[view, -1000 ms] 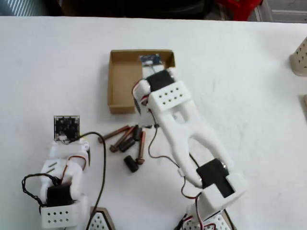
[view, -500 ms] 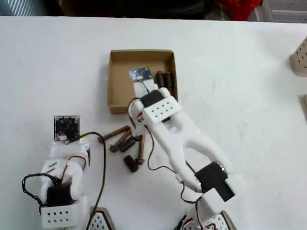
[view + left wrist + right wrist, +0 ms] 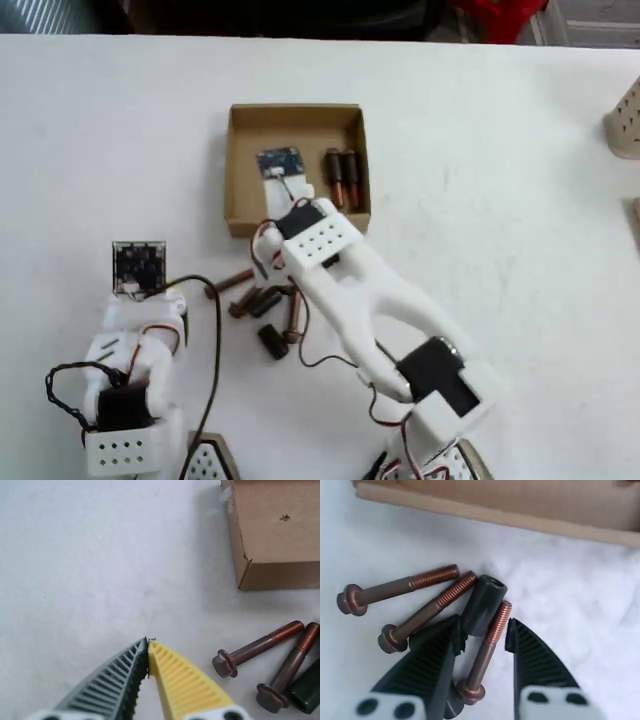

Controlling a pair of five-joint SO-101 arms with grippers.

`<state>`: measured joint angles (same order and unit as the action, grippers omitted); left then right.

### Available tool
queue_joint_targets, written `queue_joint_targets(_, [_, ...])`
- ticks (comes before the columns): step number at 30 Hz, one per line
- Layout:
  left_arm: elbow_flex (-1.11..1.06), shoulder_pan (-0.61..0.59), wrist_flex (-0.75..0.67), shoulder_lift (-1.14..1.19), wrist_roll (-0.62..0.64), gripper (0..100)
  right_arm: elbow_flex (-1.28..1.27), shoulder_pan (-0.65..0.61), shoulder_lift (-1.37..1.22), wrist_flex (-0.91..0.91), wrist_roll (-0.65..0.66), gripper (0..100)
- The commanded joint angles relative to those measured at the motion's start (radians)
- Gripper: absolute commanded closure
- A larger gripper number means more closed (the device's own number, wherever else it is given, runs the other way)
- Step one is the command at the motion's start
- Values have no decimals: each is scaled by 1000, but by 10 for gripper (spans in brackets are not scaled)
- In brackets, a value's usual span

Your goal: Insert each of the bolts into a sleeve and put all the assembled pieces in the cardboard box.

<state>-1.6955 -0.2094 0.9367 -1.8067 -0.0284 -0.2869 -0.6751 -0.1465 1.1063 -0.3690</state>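
Observation:
The cardboard box (image 3: 252, 170) holds two assembled pieces (image 3: 341, 178) at its right side. In front of it lie loose copper bolts (image 3: 233, 282) and dark sleeves (image 3: 272, 342). My right arm's wrist (image 3: 318, 238) hangs over this pile. My right gripper (image 3: 484, 625) is open, its fingers either side of one bolt (image 3: 485, 652) that leans on a dark sleeve (image 3: 483, 604). Two more bolts (image 3: 395, 591) lie beside them. My left gripper (image 3: 147, 644) is shut on nothing, low over bare table short of two bolts (image 3: 257, 648) and the box corner (image 3: 272, 540).
A beige perforated object (image 3: 625, 120) stands at the table's right edge. The left arm's base (image 3: 125, 410) sits at the front left. A black cable (image 3: 215, 350) runs across the table near the bolts.
My right arm has drawn back from over the box toward the front left, down over the loose bolts, uncovering the two assembled pieces in the box. The left arm has not moved.

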Motion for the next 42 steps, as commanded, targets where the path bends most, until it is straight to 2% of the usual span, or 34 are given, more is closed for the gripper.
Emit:
queue_joint_targets(1, [2,-1,2,2,-11,977,8,-7,-36,-42,-18,888])
queue_joint_targets(20, [2,-1,3,2,-11,977,15,-8,-148,-145,-17,892])
queue_joint_targets(28, [2,-1,5,2,-11,977,46,-2,-151,-119,-9,893])
queue_joint_targets(32, [2,-1,5,2,-11,977,44,28,-151,-114,-6,903])
queue_joint_targets(36, [2,-1,5,2,-11,977,43,101,-150,-113,25,985])
queue_joint_targets(39, [2,-1,5,2,-11,977,43,139,-143,-113,91,966])
queue_joint_targets(42, [2,-1,5,2,-11,977,46,145,-143,-113,98,960])
